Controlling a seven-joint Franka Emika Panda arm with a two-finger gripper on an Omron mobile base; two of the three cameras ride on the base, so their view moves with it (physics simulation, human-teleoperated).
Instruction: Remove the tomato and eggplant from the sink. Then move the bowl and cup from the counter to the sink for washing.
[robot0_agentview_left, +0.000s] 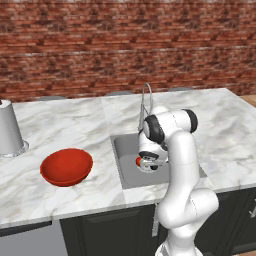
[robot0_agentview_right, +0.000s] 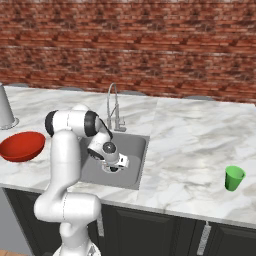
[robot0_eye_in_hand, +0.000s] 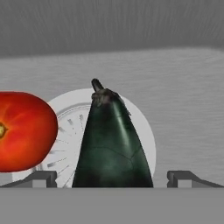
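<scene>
Marble bench (robot0_agentview_left: 65, 125) carries the red bowl (robot0_agentview_left: 66, 166) left of the sink (robot0_agentview_left: 127, 165); over in the right base view a green cup (robot0_agentview_right: 234, 178) stands far right. The hand (robot0_eye_in_hand: 112, 178) is down in the sink, fingers wide apart and holding nothing. Up close, the eggplant (robot0_eye_in_hand: 111, 144) lies between them over the drain (robot0_eye_in_hand: 70, 131), tomato (robot0_eye_in_hand: 24, 130) just beside it.

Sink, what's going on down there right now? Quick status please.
Gripper open, low in the sink. Eggplant sits between the fingertips, over the drain. Tomato right beside it. Nothing gripped yet.
</scene>
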